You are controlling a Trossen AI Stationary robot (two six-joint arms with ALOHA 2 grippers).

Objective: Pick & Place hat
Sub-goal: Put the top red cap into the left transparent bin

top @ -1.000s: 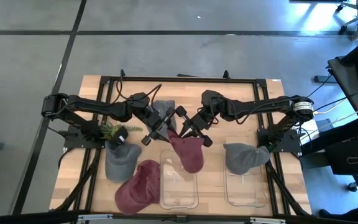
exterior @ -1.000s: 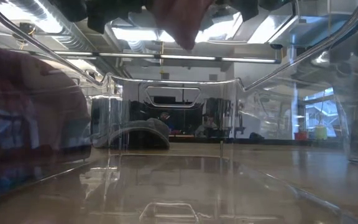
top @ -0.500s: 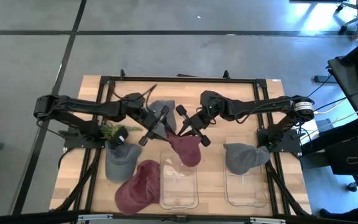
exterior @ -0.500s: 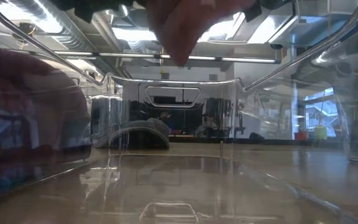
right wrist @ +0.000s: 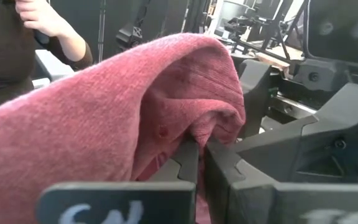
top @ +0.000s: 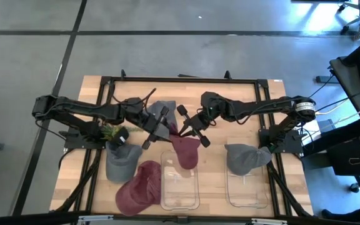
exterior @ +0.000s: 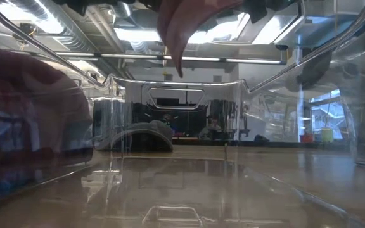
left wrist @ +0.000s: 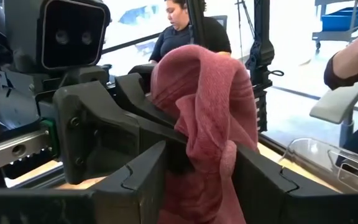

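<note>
A dark red knit hat hangs between both grippers above the left clear bin. Its lower tip dangles into the top of the low view. My left gripper is part open around the hat's left upper edge. My right gripper is shut on it close beside, from the right. Both wrist views show the hat bunched over the fingers. A second red hat lies on the table near the front edge. My left gripper has a bunched fold of the red hat between its two part-open fingers, coming from the table's left and slanting down. The hat is lifted clear and drapes slack over and below the fingers. My right gripper pinches a gathered fold at the hat's upper edge between nearly closed fingers, coming from the right and slanting down. The cloth drapes over the fingers, several layers together, and the hat hangs clear of the table.
A grey hat lies behind the grippers, another grey hat by a small plant on the left, and a third grey hat rests on the right clear bin. People show beyond the table.
My right gripper has kept its hold and drawn a little toward the far edge, while my left has barely moved. The red hat has gathered narrower between them, and its lower tip now hangs lower over the left bin.
</note>
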